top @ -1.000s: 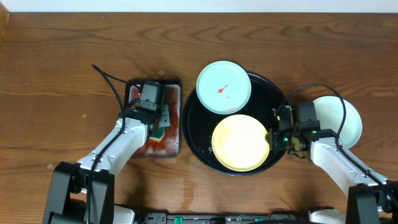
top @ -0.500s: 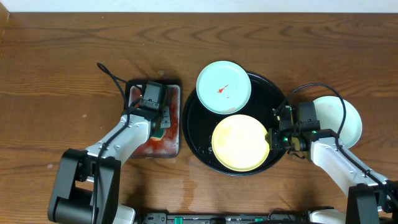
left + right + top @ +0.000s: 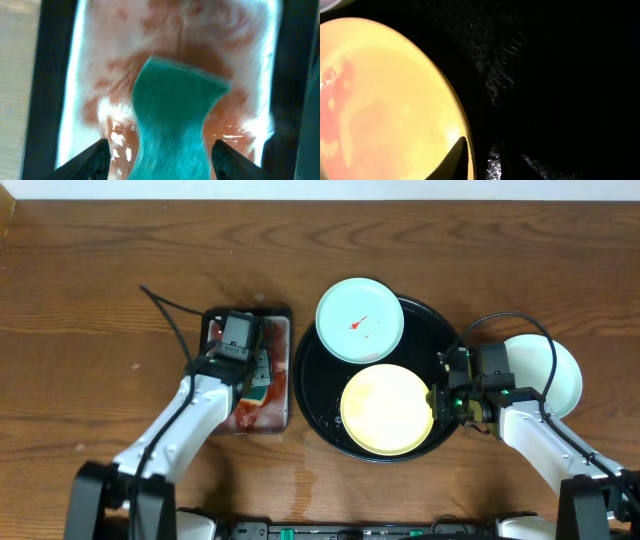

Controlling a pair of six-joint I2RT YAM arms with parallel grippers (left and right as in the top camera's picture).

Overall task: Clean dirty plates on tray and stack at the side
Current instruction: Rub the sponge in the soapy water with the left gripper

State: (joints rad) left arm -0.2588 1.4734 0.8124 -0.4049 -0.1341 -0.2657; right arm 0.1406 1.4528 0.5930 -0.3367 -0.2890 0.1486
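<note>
Right wrist: yellow plate (image 3: 385, 100) rim between right gripper's fingers, not yet pinched, jaws narrow; judged stiff, slick, light. Left gripper (image 3: 163, 159) jaws wide around sponge (image 3: 175, 110).

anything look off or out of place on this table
The aqua plate hangs over the black tray at its upper-left rim instead of lying fully inside it like the yellow plate, and it bears a red smear. The sponge tray is smeared red around the teal sponge. Nothing looks broken.
</note>
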